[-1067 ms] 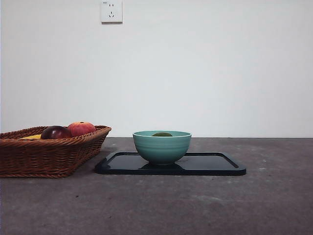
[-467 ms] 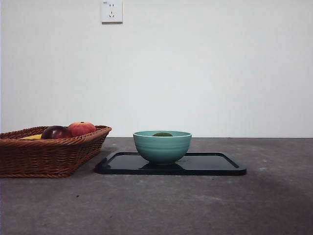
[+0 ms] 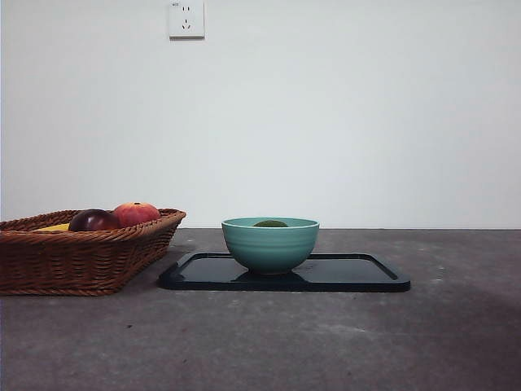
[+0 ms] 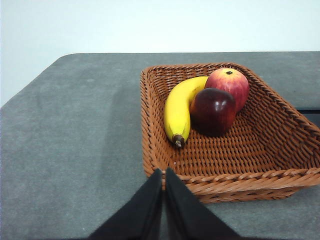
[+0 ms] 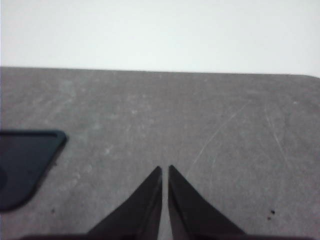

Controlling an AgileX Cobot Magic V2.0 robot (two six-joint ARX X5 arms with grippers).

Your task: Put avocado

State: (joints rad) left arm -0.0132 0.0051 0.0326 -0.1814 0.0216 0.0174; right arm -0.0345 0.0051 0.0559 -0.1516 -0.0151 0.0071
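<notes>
Two hands are what you have, and both sit back from the work with their jaws pressed together on nothing. Your left hand hangs low just outside the near rim of the wicker basket, pointing across it. Your right hand hovers over bare surface, with only a corner of the dark tray showing off to one side. Neither arm appears in the front view.

The avocado lies inside the teal bowl; from the front you see just its dark green top above the rim. The bowl stands near the middle of the tray, and the tray lies flat on the surface just beside the basket.

In the basket you have a banana, a dark maroon fruit touching it, and a red-orange fruit touching the maroon one on its far side.

The surface is a dull grey with faint scuffs and scratches. Behind it rises a plain white wall with one wall socket high up, above the basket's end.
</notes>
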